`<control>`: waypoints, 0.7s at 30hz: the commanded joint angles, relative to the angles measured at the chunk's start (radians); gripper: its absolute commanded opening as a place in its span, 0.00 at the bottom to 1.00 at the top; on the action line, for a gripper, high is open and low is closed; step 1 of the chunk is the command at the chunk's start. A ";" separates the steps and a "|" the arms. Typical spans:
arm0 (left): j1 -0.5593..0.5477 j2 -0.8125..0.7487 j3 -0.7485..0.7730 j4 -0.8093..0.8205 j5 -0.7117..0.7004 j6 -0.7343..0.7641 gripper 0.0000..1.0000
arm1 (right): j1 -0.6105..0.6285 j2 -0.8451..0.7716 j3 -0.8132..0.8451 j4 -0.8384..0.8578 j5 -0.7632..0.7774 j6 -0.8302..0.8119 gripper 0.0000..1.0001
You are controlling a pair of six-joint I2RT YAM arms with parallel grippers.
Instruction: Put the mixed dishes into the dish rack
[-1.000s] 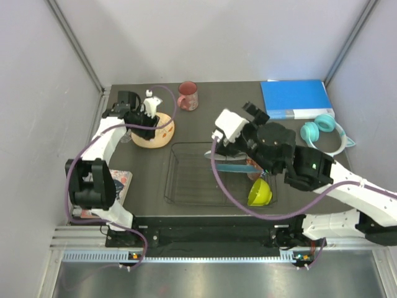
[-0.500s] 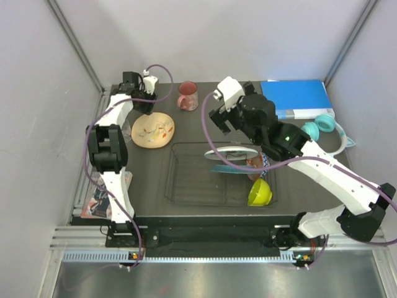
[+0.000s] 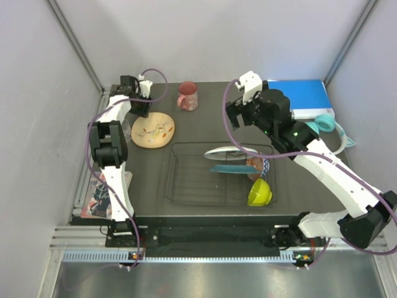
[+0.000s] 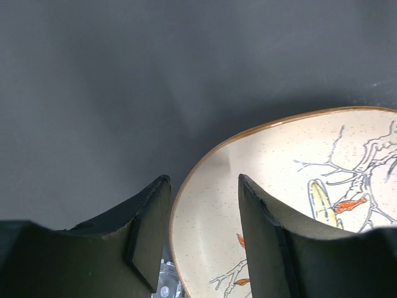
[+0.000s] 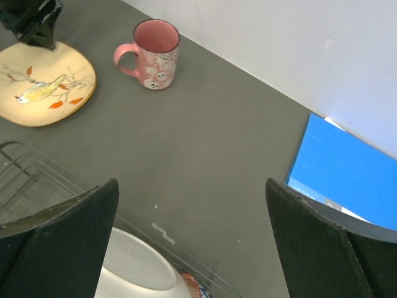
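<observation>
Left gripper, jaws half spread, over rim of cream-yellow floral plate; right gripper, jaws wide apart, hangs beyond black thin-wire dish rack.

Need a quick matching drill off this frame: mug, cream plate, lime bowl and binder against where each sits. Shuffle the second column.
Things:
1. mug
2. cream plate
3. lime bowl
4. binder

Places:
A. back right corner of the table
B. near right corner of the rack
C. left of the rack, by the left gripper
D. back middle of the table, outside the rack

Pairs: 1-D, 2-C, 3-B, 4-A
</observation>
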 commanded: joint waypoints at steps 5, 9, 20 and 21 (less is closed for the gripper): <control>0.051 0.033 -0.008 0.014 0.006 0.026 0.53 | -0.020 -0.033 -0.012 0.062 -0.051 0.042 1.00; 0.058 0.055 -0.008 -0.038 0.035 0.058 0.53 | -0.031 -0.033 -0.016 0.064 -0.052 0.043 1.00; 0.051 0.124 0.081 -0.257 0.282 0.138 0.43 | -0.112 0.088 -0.032 0.114 -0.204 0.152 1.00; 0.047 0.125 0.081 -0.272 0.292 0.139 0.41 | -0.136 0.123 -0.032 0.122 -0.218 0.195 1.00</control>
